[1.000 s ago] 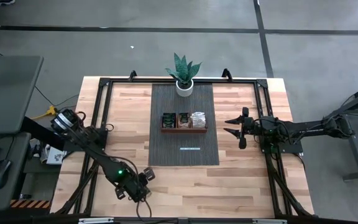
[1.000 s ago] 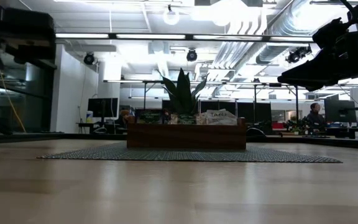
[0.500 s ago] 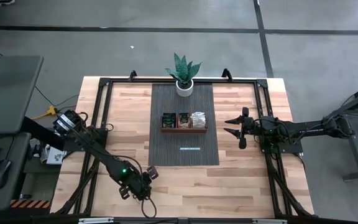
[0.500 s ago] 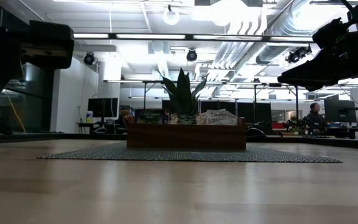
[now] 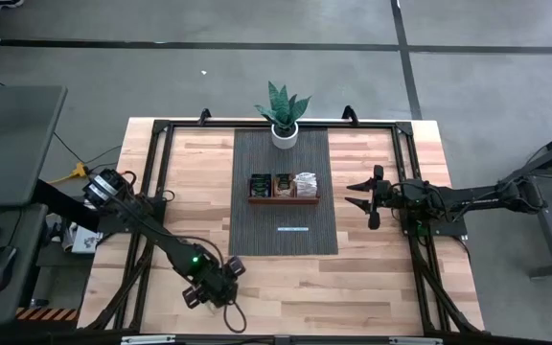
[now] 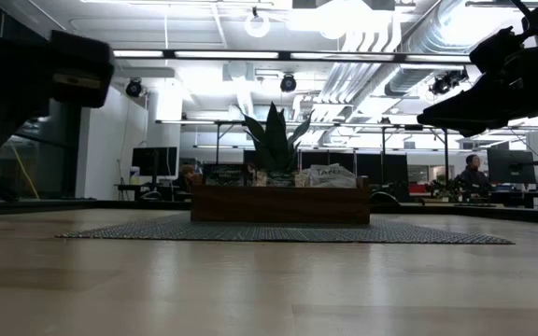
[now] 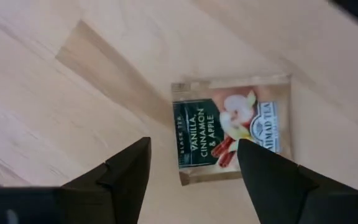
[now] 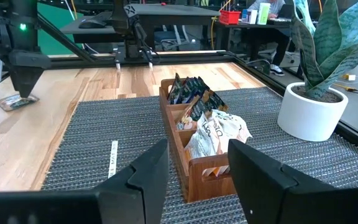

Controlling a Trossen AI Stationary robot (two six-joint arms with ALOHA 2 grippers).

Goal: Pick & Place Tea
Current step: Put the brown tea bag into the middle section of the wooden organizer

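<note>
We find the light wooden slatted table (image 5: 199,182) carrying a dark grey woven mat (image 5: 284,216), and we take the brown three-compartment wooden tray (image 5: 284,198) at the mat's centre as our landmark. Behind the tray, at the mat's far end, stands a spiky green plant in a white pot (image 5: 284,113). The tray holds upright tea packets: dark ones in two compartments and pale whitish ones (image 8: 219,132) in the third, standing on edge, which we judge is the sorted arrangement the task intends. A slim white strip (image 5: 293,229) lies on the mat just in front of the tray.

The right gripper (image 5: 360,195) hangs level off the tray's right side, above bare wood, well apart from it. Its jaws stand parted with nothing between them; we judge this arm to be waiting.

The left gripper (image 5: 211,285) sits well in front and to the left of the tray, off the mat, pointing down at the tabletop. Directly beneath it lies one flat square tea packet, dark green with a pale picture panel (image 7: 232,131), face up on the wood. The jaws are part open, the right-hand one overlapping it in view, gripping nothing. Whether a fingertip (image 7: 132,163) touches the packet we cannot tell.
</note>
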